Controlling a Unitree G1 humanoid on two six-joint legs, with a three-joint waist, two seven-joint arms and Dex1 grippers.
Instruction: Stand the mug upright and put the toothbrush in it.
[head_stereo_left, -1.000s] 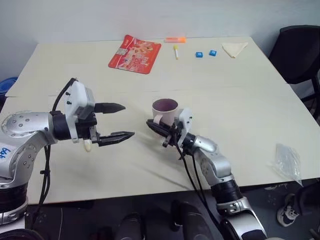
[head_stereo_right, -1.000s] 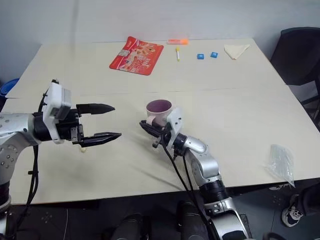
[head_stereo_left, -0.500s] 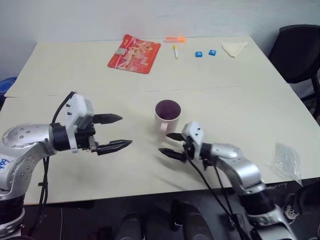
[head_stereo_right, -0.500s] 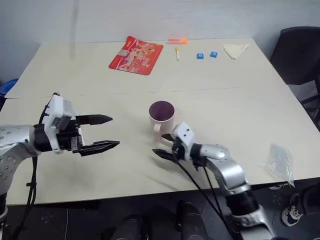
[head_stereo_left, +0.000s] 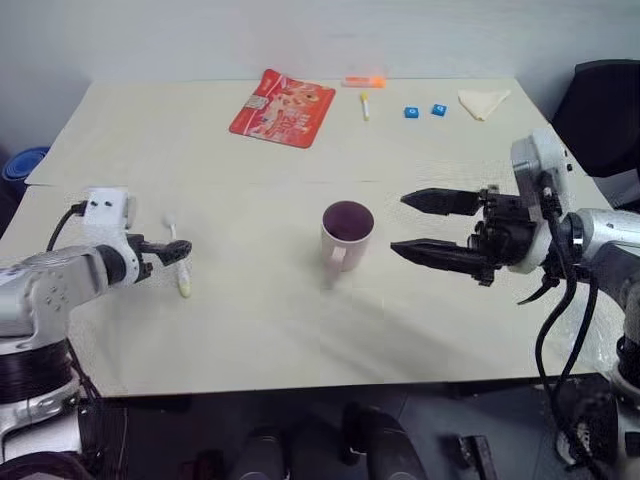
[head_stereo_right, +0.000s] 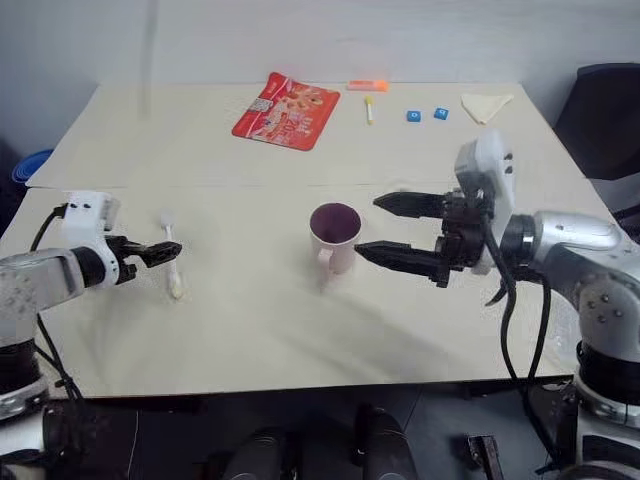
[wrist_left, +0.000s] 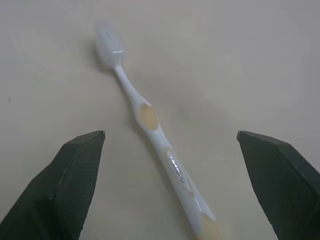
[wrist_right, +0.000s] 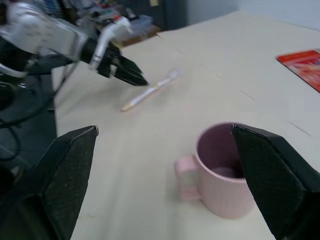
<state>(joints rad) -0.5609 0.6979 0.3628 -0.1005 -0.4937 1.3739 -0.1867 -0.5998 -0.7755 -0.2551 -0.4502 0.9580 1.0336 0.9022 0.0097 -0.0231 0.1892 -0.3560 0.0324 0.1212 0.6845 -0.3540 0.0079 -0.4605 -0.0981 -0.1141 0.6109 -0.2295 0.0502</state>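
On the smooth cream tabletop (head_stereo_left: 250, 330), the slim toothbrush (head_stereo_left: 178, 255) lay flat at the near left, yellow handle tapering to a white bristle head (pointing far), beneath the left pincer (head_stereo_left: 172, 251), whose black fingers stood apart. Mid-table, the pale pink mug (head_stereo_left: 346, 236) stood upright, dark inside, squarish handle facing near. Right of it, the right pincer (head_stereo_left: 415, 224) hovered wide open, empty.
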